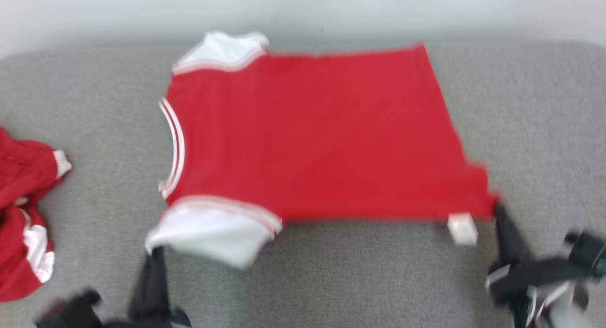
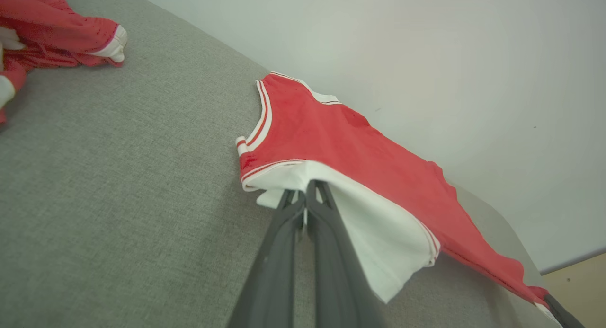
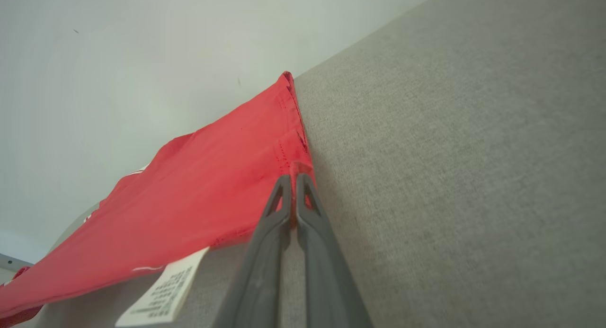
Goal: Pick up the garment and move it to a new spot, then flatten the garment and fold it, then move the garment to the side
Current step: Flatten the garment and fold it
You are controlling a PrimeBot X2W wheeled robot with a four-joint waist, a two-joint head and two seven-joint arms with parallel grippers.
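The garment [image 1: 312, 134] is a red T-shirt with white sleeves, spread flat on the grey cushioned surface [image 1: 360, 271], collar to the left. My left gripper [image 1: 156, 252] is shut on the edge of the near white sleeve [image 1: 213, 233]; in the left wrist view the fingertips [image 2: 307, 195] pinch that sleeve [image 2: 378, 233], lifting it slightly. My right gripper [image 1: 497, 212] is shut on the near hem corner [image 1: 483, 195]; the right wrist view shows the tips [image 3: 293, 181] clamped on the red hem [image 3: 227, 186]. A white care label [image 1: 462, 228] hangs by that corner.
A second red and white garment [image 1: 23, 214] lies crumpled at the left edge of the surface, also in the left wrist view [image 2: 57, 30]. A pale wall [image 1: 303, 11] runs right behind the surface's far edge. Bare grey fabric lies to the right and in front.
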